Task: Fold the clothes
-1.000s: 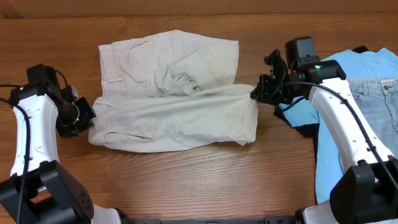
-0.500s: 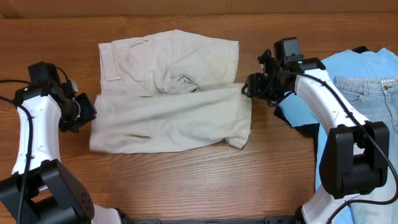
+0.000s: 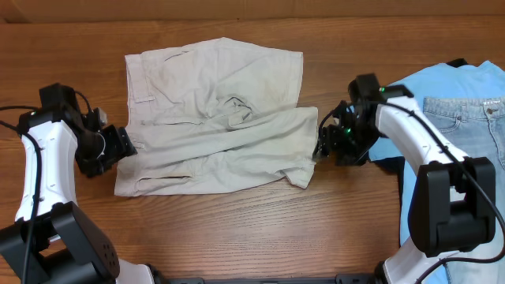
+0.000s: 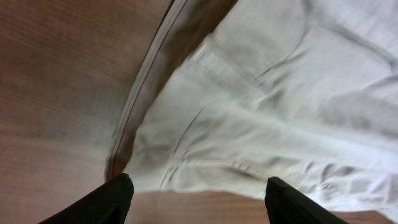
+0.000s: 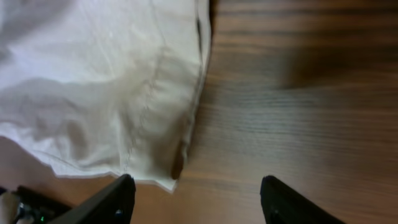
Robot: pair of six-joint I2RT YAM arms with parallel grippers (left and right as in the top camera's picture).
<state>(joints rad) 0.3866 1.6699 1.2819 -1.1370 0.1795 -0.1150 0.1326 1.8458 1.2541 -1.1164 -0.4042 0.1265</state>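
The clothes, a pair of pale beige shorts [image 3: 213, 118], lie on the wooden table with one half folded over the other and the top layer rumpled. My left gripper [image 3: 125, 147] stands open at the shorts' left edge, with nothing between its fingers. In the left wrist view the left gripper [image 4: 199, 200] hovers over bare wood just short of the beige cloth [image 4: 280, 106]. My right gripper [image 3: 322, 147] is open at the shorts' right edge. In the right wrist view the right gripper [image 5: 196, 199] is also empty, with the cloth's hem corner [image 5: 112, 81] ahead and left of it.
A light blue T-shirt [image 3: 442, 83] lies at the right end of the table, with pale blue jeans [image 3: 477, 134] on top of it, close behind the right arm. The wooden table [image 3: 252, 237] runs along the front below the shorts.
Both grippers have opened and let go of the folded layer's ends. The cloth has settled flat. The right gripper dropped toward the front; the left one stayed in place.
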